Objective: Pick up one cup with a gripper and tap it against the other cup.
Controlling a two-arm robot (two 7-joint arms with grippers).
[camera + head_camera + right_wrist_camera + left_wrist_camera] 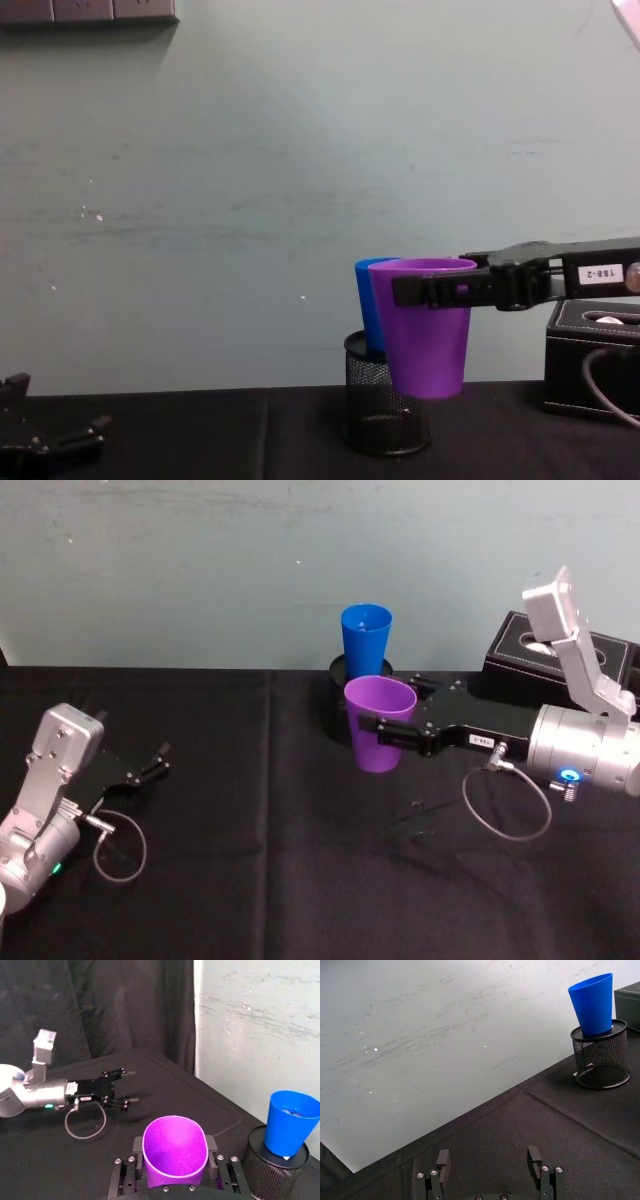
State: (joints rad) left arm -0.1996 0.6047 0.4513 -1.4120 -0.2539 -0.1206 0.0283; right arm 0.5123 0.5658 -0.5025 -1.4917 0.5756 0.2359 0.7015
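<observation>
The purple cup (380, 725) hangs upright above the black cloth, with my right gripper (372, 730) shut on its upper half. From the right wrist, the cup (175, 1152) sits between the two fingers (137, 1146). The blue cup (366, 638) stands upright on top of an upturned black mesh pen holder (338, 715) just behind the purple one. In the right wrist view a gap shows between the blue cup (291, 1122) and the purple cup. From the chest, the purple cup (428, 330) overlaps the blue cup (364, 300). My left gripper (160, 760) rests open at the table's left, far from both cups.
A black box (520, 650) stands at the back right, behind my right arm. The pale wall runs close behind the pen holder (375, 420). Cable loops hang under both wrists. Black cloth (270, 860) covers the table, with free room in the middle and front.
</observation>
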